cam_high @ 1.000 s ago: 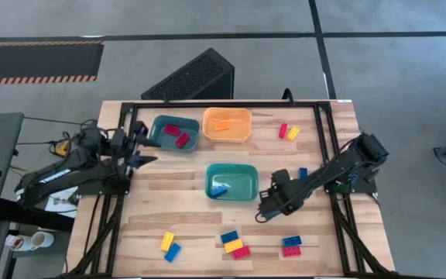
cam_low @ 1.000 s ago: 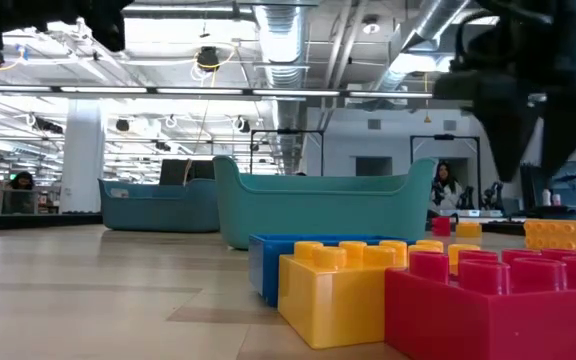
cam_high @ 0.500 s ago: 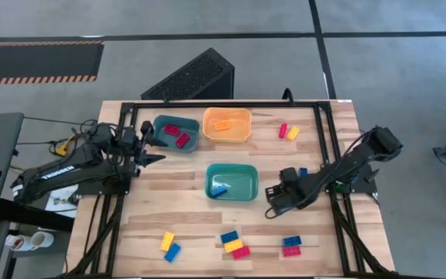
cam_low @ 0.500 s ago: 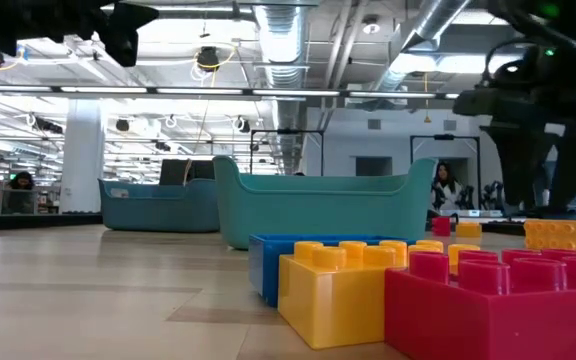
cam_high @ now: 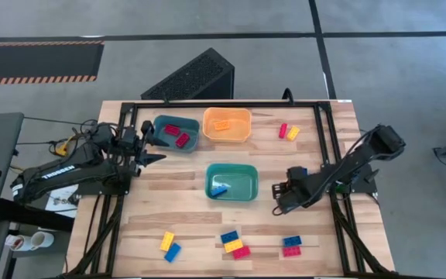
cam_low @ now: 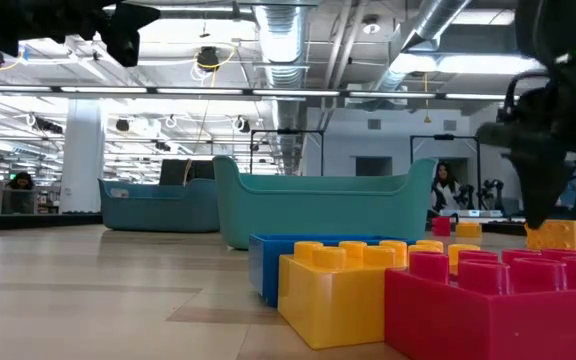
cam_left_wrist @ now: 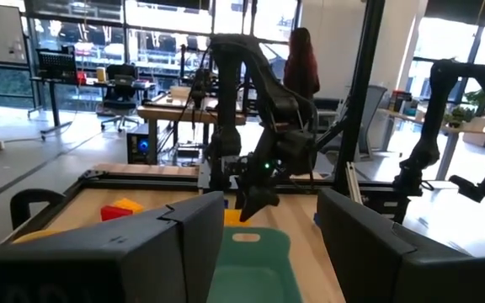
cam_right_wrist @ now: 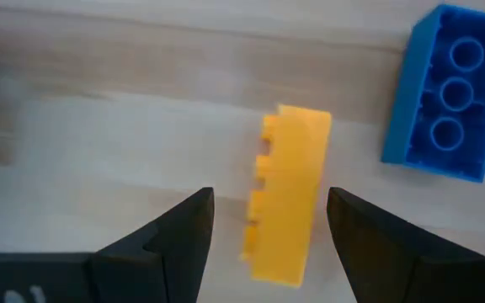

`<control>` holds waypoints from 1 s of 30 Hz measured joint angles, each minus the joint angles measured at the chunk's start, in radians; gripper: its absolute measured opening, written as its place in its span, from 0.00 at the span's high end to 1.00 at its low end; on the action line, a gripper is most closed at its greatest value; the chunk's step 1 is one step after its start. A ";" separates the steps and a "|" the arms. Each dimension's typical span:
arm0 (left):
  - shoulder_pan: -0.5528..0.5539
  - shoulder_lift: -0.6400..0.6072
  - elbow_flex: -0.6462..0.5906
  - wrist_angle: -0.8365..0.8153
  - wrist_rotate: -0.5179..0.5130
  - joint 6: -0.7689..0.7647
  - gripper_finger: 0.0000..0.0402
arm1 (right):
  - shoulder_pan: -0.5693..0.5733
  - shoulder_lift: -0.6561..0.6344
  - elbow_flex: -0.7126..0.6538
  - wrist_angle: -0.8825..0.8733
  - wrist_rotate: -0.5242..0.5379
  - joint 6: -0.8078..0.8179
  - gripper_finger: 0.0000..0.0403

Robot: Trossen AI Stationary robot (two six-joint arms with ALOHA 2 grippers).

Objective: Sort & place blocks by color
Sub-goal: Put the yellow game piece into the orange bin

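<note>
Right gripper (cam_high: pixel 279 203) is hovering low over the table (cam_high: pixel 184 221), right of the teal tray (cam_high: pixel 232 182), fingers (cam_right_wrist: pixel 167 244) spread and gripping nothing. In the right wrist view a yellow block (cam_right_wrist: pixel 289 192) is lying on its side on the wood in line with the gap between the fingers, just ahead of their tips, with a blue block (cam_right_wrist: pixel 447 108) near it, not touching. Left gripper (cam_high: pixel 147 147) is waiting at the left table edge beside the dark teal tray (cam_high: pixel 159 126), fingers (cam_left_wrist: pixel 133 252) apart, empty. Sorted so far: two red blocks (cam_high: pixel 176 135) sitting in the dark teal tray, one orange-looking block (cam_high: pixel 222 125) in the orange tray (cam_high: pixel 246 130), one blue block (cam_high: pixel 220 189) in the teal tray. Loose on the table: a red and yellow pair (cam_high: pixel 288 132) near the far right, a yellow and blue pair (cam_high: pixel 169 246) at near left, a blue/yellow/red cluster (cam_high: pixel 234 245) at near centre, a blue and red pair (cam_high: pixel 291 246) at near right.
</note>
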State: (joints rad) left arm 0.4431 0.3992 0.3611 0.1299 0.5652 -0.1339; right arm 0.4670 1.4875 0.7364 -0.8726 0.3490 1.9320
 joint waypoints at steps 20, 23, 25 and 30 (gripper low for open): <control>0.000 0.000 0.000 0.000 -0.053 -0.018 0.55 | 0.002 0.170 0.072 -0.019 -0.014 0.023 0.56; 0.000 0.000 0.000 0.000 -0.062 -0.018 0.55 | 0.001 0.169 0.073 -0.008 -0.013 0.018 0.71; 0.000 0.000 0.000 0.000 -0.062 -0.019 0.55 | 0.000 0.168 0.074 0.009 -0.008 -0.001 0.76; 0.000 0.000 0.000 0.000 -0.072 -0.013 0.55 | -0.026 0.149 0.090 0.015 0.073 -0.035 0.76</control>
State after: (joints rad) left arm 0.4431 0.3996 0.3611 0.1295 0.4935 -0.1465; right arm 0.4415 1.6361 0.8267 -0.8580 0.4219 1.8974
